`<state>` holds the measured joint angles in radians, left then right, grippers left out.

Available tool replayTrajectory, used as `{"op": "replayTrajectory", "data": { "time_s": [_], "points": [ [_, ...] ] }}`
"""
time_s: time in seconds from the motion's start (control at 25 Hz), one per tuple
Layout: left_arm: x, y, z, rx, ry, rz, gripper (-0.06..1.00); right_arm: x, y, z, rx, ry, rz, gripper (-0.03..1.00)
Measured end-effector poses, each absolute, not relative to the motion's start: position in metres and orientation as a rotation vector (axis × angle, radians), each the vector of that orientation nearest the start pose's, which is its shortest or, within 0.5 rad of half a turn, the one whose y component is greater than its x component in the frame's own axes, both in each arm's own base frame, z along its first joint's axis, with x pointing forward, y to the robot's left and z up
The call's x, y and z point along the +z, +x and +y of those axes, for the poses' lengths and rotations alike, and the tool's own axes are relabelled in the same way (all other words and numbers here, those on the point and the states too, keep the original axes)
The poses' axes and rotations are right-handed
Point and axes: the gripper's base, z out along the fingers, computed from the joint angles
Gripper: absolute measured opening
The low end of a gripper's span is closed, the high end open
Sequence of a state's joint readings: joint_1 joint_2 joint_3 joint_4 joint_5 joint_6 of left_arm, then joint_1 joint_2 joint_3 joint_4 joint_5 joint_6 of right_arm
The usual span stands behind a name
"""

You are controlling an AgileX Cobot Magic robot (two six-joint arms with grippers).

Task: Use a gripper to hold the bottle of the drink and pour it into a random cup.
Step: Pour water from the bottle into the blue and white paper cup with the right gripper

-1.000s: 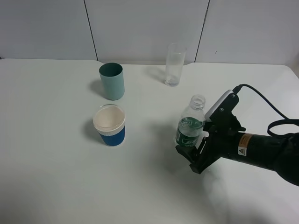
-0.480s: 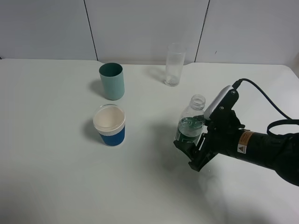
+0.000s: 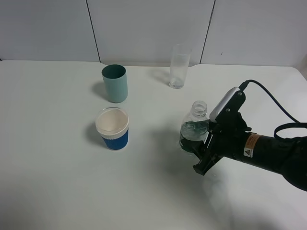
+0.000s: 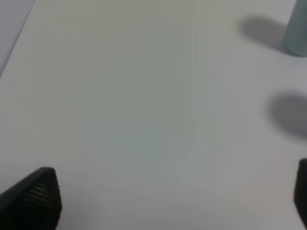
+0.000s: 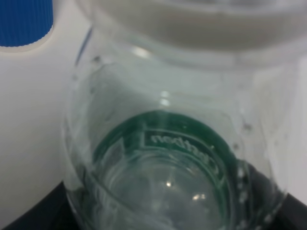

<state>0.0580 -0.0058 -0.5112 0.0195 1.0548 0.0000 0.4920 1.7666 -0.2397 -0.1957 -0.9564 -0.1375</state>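
bottle (image 5: 168,143): green label lettering mirrored, unreadable | arm sticker (image 3: 250,147): warning triangle

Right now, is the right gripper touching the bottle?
Touching. The exterior high view shows the right gripper closed on the bottle, low on its body.

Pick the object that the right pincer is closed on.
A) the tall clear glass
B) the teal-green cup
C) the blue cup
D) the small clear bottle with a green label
D: the right pincer is shut on the bottle, while the blue cup, teal-green cup and tall glass stand apart from it.
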Motion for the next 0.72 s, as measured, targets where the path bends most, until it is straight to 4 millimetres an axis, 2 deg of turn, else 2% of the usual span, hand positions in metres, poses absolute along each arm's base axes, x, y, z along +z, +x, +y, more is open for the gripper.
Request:
{"op": "replayTrajectory", "data": {
  "time_s": [0.48, 0.72],
  "points": [
    [0.281, -0.007, 0.001, 0.06, -0.06, 2.021, 0.98, 0.111, 0.199, 0.114, 0.304, -0.66, 1.895, 0.56],
    [0.281, -0.007, 0.001, 0.06, -0.06, 2.021, 0.98, 0.136, 0.209, 0.116, 0.276, -0.631, 1.904, 0.56]
  ]
}}
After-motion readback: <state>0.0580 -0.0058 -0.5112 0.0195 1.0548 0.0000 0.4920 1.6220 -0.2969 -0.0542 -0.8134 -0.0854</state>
